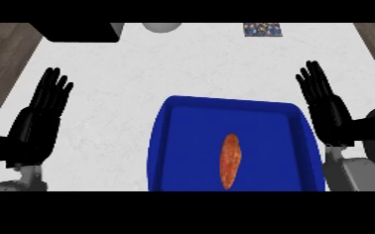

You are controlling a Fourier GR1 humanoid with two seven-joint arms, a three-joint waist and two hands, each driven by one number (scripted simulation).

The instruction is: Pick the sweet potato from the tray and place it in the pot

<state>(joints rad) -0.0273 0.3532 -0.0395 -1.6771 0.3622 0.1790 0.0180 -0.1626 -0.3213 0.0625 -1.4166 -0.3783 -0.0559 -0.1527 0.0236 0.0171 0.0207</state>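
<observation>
Orange sweet potato [229, 159] lies lengthwise in blue tray [162, 144], between open left hand [33, 124] and open right hand [330, 111].

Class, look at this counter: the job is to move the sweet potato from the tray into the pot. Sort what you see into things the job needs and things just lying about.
Needed: sweet potato, blue tray holding it, black pot at the top left, right hand, left hand.

Lying about: grey round object at the top edge, small patterned square.

Orange sweet potato [230, 159] lies lengthwise — untouched — in the blue tray [164, 144].
</observation>
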